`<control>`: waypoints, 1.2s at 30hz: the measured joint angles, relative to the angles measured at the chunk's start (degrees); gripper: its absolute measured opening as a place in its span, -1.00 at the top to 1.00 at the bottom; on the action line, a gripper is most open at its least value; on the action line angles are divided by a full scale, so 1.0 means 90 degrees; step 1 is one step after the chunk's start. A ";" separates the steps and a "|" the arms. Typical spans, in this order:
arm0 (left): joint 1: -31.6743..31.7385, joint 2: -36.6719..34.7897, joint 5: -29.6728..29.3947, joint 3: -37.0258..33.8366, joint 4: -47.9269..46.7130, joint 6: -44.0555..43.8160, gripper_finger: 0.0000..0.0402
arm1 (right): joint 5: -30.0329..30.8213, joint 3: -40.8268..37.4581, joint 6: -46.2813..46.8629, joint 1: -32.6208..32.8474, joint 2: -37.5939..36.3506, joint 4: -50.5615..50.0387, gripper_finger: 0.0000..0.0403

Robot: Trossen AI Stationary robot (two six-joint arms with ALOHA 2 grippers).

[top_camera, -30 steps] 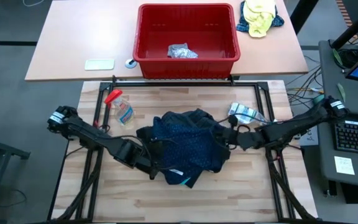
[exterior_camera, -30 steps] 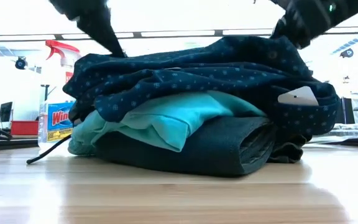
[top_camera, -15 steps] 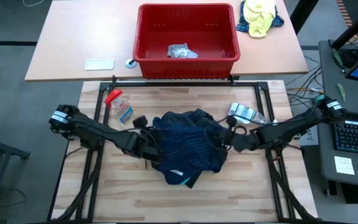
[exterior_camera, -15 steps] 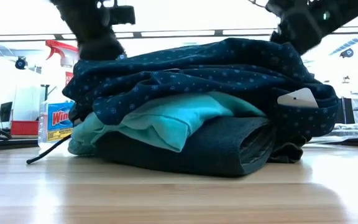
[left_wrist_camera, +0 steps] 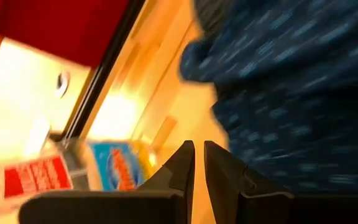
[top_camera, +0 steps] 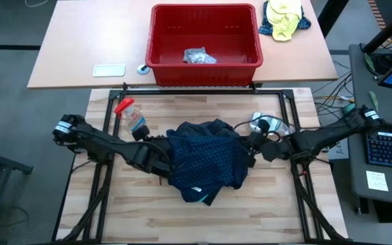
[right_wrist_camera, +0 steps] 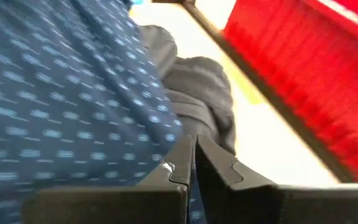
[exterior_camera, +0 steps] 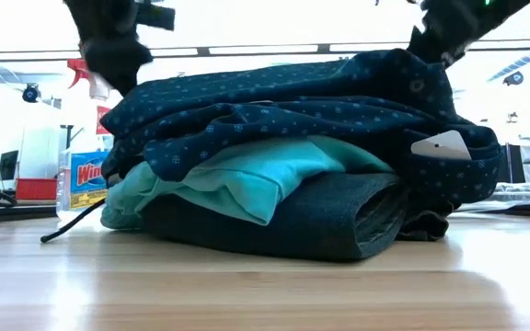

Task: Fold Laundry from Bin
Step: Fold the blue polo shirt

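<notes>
- On the left of the desk (top_camera: pixel 148 218) stands a spray bottle (top_camera: pixel 133 120), just beside my left arm; it is not part of my work.
- My left jaws (top_camera: pixel 160 158) are at the left edge of the laundry (top_camera: pixel 206 160). They are closed. In my left wrist view the two fingers (left_wrist_camera: pixel 182 163) nearly meet, with only a thin slit, and I cannot tell if a thin fold of cloth is pinched there.
- The laundry is a heap in the middle of the desk: a navy dotted garment (exterior_camera: pixel 293 106) on top, a turquoise one (exterior_camera: pixel 247 179) under it, and a dark grey one (exterior_camera: pixel 283 221) at the bottom.
- I judge that this cloth is soft, light and limp. It will sag and slide, and one layer may drag the others. I think it is best to take the navy piece at a hem or a corner, one side for each arm.
- My right jaws (top_camera: pixel 252 146) are at the right edge of the heap, also closed, and touching the navy cloth; whether they pinch it I cannot say.
- The bin (top_camera: pixel 206 64) is far from me, on the other desk, well apart from the heap, with one small grey piece (top_camera: pixel 199 56) inside.
</notes>
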 joint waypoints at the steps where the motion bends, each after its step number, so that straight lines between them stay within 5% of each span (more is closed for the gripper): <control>1: -0.0055 -0.0001 -0.0001 0.0147 0.0053 0.0159 0.90 | -0.0218 0.0102 0.0187 0.0000 -0.0087 -0.0181 0.94; 11: -0.0948 0.0004 0.0313 0.0820 0.2176 0.2395 0.90 | -0.2680 0.0296 0.0833 0.0116 -0.0478 -0.0504 0.93; 21: -0.1715 0.0009 0.1150 0.0518 0.2262 0.0648 0.75 | -0.2661 0.0197 0.0799 0.1086 0.0123 -0.0163 0.93; 28: -0.2185 0.0124 0.1144 -0.0088 0.3377 0.0155 0.33 | -0.2658 0.0269 0.0876 0.1681 0.0556 -0.0119 0.90; 36: -0.2230 0.0737 0.1061 -0.0241 0.3437 -0.0255 -0.23 | -0.2587 0.0767 0.0844 0.1978 0.1333 -0.0114 0.52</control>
